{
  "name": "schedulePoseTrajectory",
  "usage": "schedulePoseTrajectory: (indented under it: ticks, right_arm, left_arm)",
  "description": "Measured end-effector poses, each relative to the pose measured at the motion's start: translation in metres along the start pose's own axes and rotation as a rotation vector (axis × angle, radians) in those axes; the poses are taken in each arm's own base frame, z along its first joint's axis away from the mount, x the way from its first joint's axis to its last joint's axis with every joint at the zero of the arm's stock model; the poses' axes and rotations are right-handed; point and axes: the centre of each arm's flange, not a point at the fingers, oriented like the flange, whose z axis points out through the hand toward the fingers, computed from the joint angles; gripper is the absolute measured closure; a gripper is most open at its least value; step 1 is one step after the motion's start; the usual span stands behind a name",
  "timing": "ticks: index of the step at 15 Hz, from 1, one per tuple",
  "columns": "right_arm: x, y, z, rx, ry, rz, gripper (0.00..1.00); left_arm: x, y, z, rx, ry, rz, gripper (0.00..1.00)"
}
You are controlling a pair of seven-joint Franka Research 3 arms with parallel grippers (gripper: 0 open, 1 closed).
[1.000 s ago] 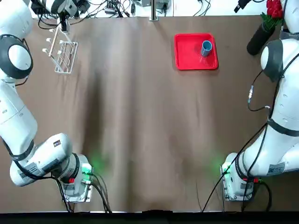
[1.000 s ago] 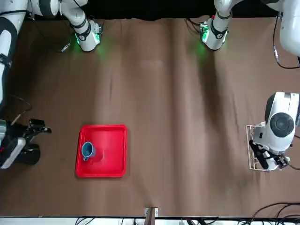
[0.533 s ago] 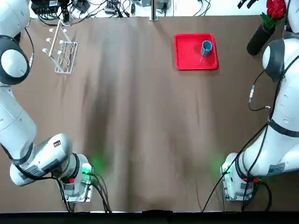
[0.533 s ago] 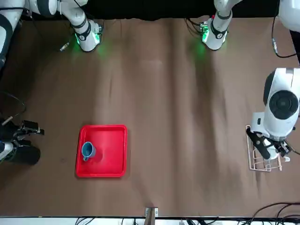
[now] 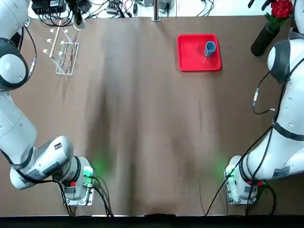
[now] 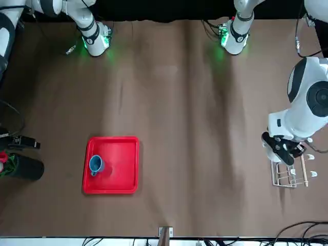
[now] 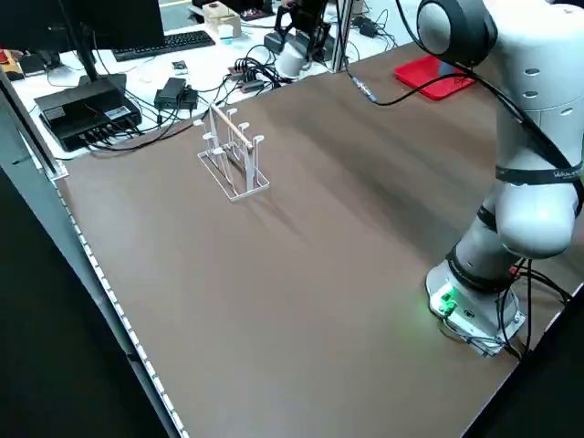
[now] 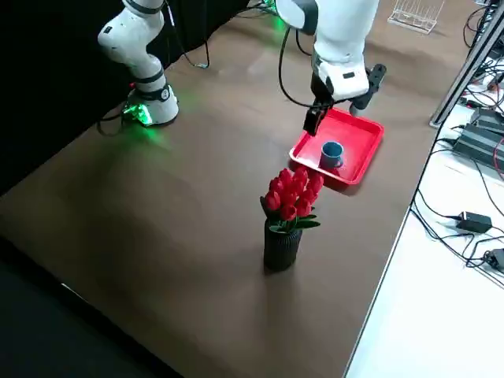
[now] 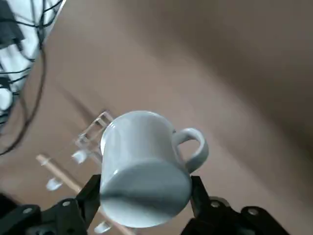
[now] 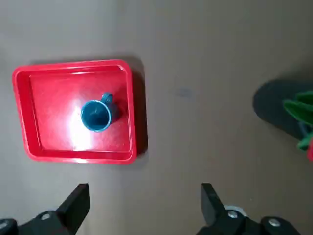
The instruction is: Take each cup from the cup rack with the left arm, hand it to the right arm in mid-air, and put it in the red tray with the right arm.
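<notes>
My left gripper (image 9: 144,196) is shut on the white cup (image 9: 142,166), gripping its body with the handle off to one side. It hangs above the white wire cup rack (image 6: 289,174), whose pegs are bare. The same rack (image 5: 64,54) stands at the table's far left corner. A blue cup (image 5: 209,48) sits upright in the red tray (image 5: 190,59) at the far right. My right gripper (image 10: 144,205) is open with nothing between its fingers. It hovers high beside the tray (image 10: 49,107), toward the vase.
A black vase of red flowers (image 5: 263,38) stands right of the tray, near the right arm. Cables and electronics (image 7: 91,105) lie beyond the table's far edge. Bare brown cloth covers the table between the rack and the tray.
My left gripper has risen off the rack with the white cup in it. The right gripper has drifted away from the tray, toward the vase.
</notes>
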Motion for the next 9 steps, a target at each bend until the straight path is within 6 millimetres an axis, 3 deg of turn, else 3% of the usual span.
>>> schedulePoseTrajectory:
  ticks: [5,9]
  right_arm:
    - [-0.019,0.005,-0.02,-0.009,-0.032,0.139,0.0]
    - [-0.025,-0.03,-0.019,-0.044,-0.071,0.11,0.0]
  left_arm:
    - [0.006,0.01,0.0,-0.089,0.045,-0.064,0.22]
    - [0.01,0.019,0.0,-0.213,0.103,-0.122,0.22]
